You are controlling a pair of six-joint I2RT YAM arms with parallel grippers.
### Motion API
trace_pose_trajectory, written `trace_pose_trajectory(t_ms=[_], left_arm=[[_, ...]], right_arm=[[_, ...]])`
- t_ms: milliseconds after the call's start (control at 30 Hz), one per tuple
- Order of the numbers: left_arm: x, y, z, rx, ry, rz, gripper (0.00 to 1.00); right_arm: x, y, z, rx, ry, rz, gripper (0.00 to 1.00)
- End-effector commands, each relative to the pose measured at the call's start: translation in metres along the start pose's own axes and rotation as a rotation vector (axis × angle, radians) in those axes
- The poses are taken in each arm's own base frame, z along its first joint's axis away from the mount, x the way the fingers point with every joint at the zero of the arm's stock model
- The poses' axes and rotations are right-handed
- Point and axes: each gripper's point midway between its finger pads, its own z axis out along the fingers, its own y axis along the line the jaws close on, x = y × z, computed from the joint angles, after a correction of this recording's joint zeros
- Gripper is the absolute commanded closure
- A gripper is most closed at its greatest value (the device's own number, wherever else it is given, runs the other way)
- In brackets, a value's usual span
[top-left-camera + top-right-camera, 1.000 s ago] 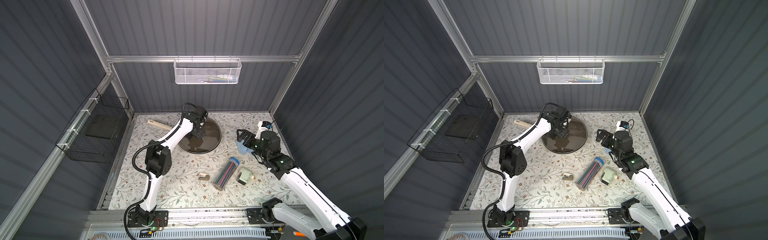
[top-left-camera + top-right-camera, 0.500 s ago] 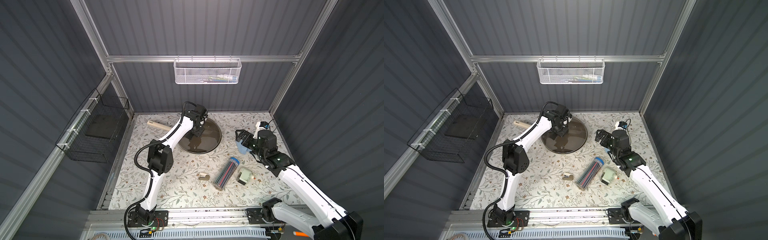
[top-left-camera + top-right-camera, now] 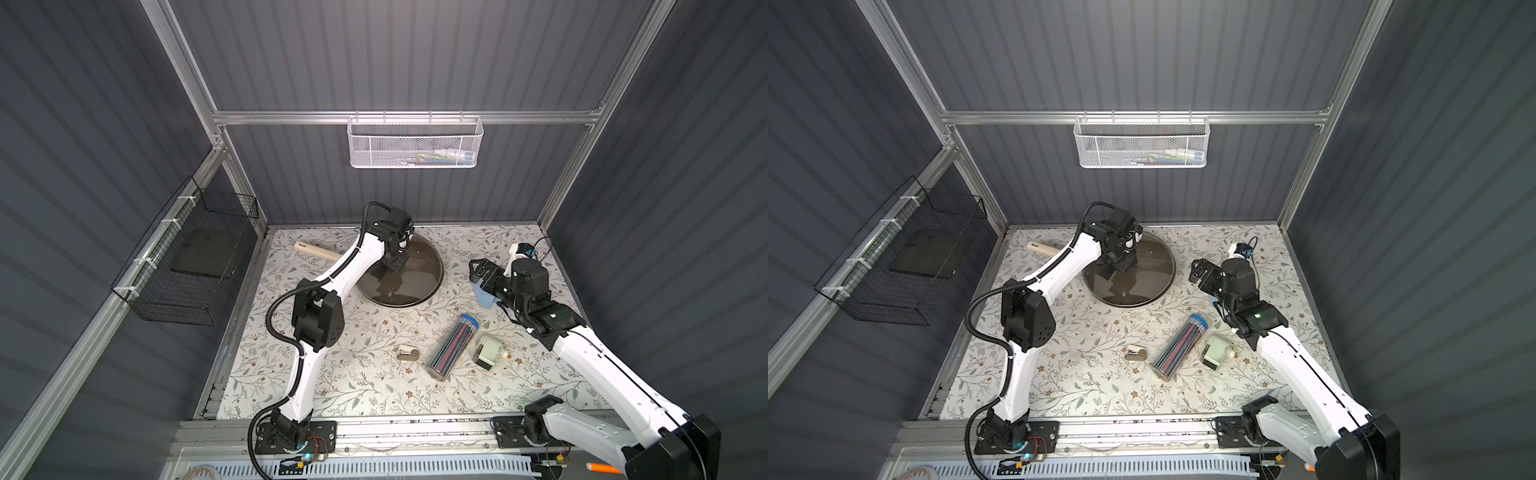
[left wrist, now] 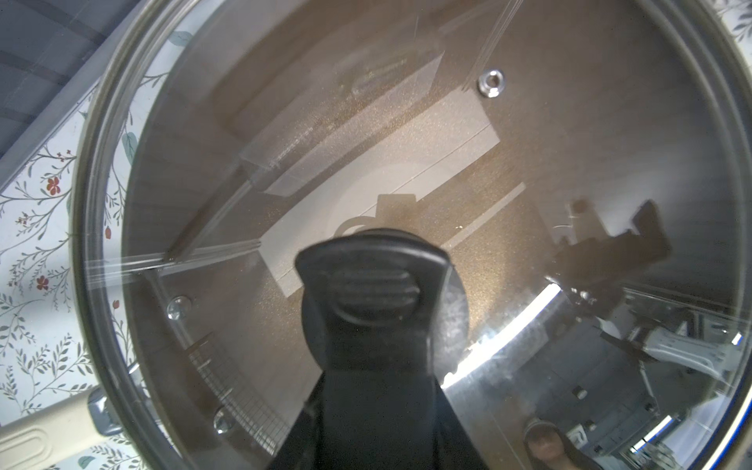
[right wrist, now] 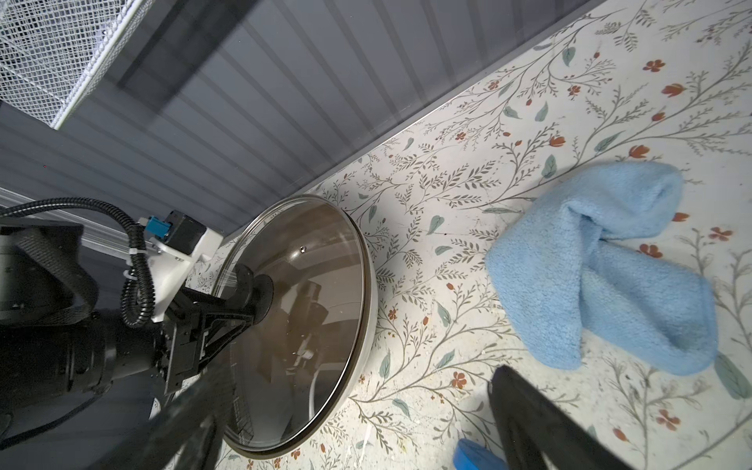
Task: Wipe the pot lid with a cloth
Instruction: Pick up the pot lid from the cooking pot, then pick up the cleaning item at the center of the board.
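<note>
Pot lid [image 3: 411, 270] on brown pan [image 5: 368, 325]; cloth [image 5: 602, 264] beside.

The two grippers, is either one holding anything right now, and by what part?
The left gripper is shut on the pot lid, gripping its black handle. The right gripper is open above the cloth, holding nothing.

Both top views are evenly lit from above, sharp across the floral tabletop [image 3: 374, 382], with soft shadows under the arms and dim grey walls. Straight wall ribs splay outward toward the frame edges, a wide-angle effect. In the left wrist view the pot lid [image 4: 407, 122] carries bright glare streaks and mirror-like reflections, and its black handle is soft-focused. In the right wrist view the cloth [image 5: 602, 264] is crisp; the dark pincer finger nearest the lens is blurred.
</note>
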Motion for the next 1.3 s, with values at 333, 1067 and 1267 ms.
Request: trace_pose_trajectory(t_ms=[333,1067,1267], left_arm=[[-0.05,0.013,-0.18,0.032,-0.493,-0.16,1.0],[-0.025,-0.014,-0.236,0.222,-0.677,-0.217,1.0],[-0.032,-0.021,-0.251,0.276,-0.732,-0.205,1.0]], right_arm=[[-0.023,-0.102,0.06,0.36,0.158,-0.023,0.01],[0.035,-0.186,0.142,0.591,0.569,-0.092,0.2],[0.038,-0.185,0.15,0.57,0.553,-0.073,0.47]])
